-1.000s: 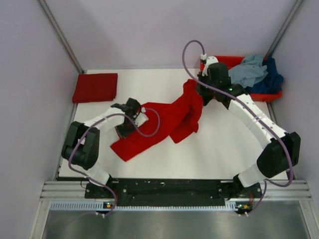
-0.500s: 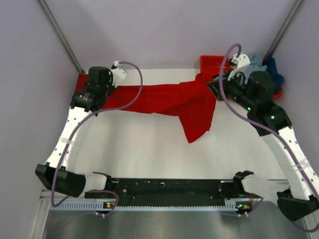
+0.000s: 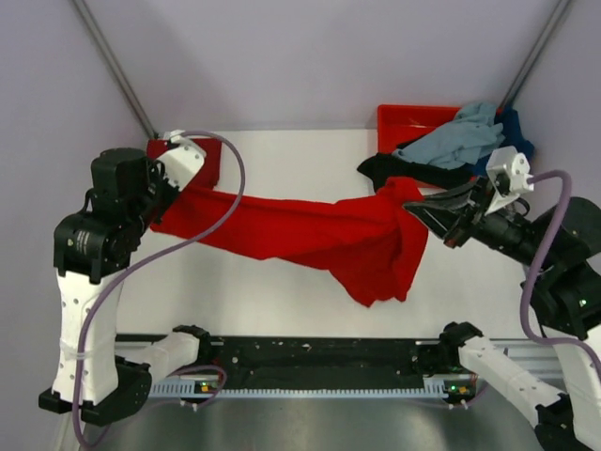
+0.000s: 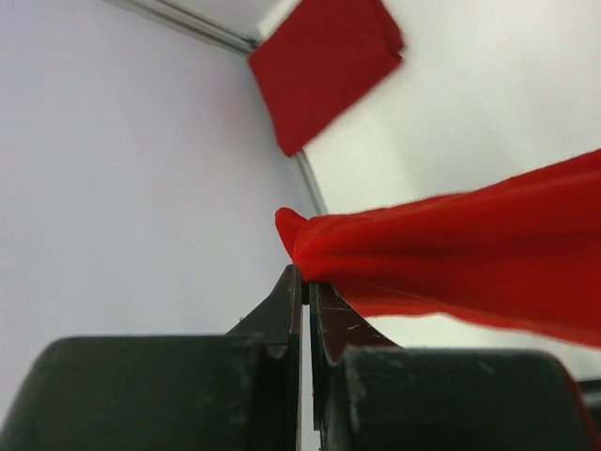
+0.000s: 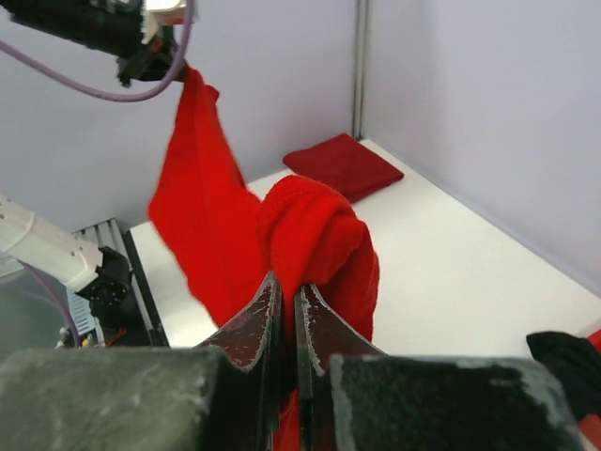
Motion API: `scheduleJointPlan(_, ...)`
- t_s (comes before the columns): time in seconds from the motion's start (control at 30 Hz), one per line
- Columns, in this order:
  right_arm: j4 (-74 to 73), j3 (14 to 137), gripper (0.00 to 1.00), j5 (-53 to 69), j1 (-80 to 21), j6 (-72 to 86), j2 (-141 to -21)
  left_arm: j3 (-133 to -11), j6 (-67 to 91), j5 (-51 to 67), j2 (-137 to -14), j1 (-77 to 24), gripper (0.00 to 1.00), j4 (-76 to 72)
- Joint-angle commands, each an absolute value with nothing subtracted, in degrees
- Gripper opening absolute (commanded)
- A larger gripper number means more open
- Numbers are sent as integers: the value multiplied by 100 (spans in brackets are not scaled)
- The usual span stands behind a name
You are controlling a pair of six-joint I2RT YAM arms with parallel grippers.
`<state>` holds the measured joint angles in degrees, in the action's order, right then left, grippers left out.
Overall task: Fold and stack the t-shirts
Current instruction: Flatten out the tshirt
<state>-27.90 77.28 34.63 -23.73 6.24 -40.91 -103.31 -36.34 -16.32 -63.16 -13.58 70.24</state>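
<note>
Top external view: the bright red t-shirt (image 3: 310,235) hangs stretched in the air above the white table (image 3: 300,169), between the two arms. The left gripper (image 3: 161,199) is pinched tight on the shirt's left end, and the cloth runs rightward from its tips. The right gripper (image 3: 418,209) is clamped on a bunched fold at the right end, with the rest drooping below it. A folded darker red t-shirt (image 3: 208,162) lies in the far left corner. A grey-blue t-shirt (image 3: 451,146), black t-shirt (image 3: 380,169) and dark blue t-shirt (image 3: 515,132) spill from the red-orange tray (image 3: 413,117).
</note>
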Motion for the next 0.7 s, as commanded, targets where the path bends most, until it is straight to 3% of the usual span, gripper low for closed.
scheduleJointPlan(0.0,-2733,7462,0,3060,-2355,659,-4726,-9627,-3577,-845,-6372,-1327,0,7700)
scheduleJointPlan(0.17,-2322,7489,0,1874,-2355,239,-6429,-8404,-3805,-89,-6871,-1327,0,6734)
scheduleJointPlan(0.33,-1425,7698,2,1057,-2136,-447,-8723,-8322,-3797,-44,-8863,-1327,0,5776)
scheduleJointPlan(0.4,-1615,8354,30,373,-2127,-501,-9637,-9119,-3718,-175,-9900,-1310,6,5888)
scheduleJointPlan(0.47,-2264,9258,47,-461,-2136,-344,-10464,-10049,-3508,-551,-10920,-1257,20,5906)
scheduleJointPlan(0.57,-2996,9747,60,-1325,-2127,-36,-10890,-11360,-3104,-1088,-12012,-1160,37,5784)
scheduleJointPlan(0.67,-3015,9117,66,-1494,-2144,552,-10207,-11497,-3076,-1135,-12051,-1151,50,5407)
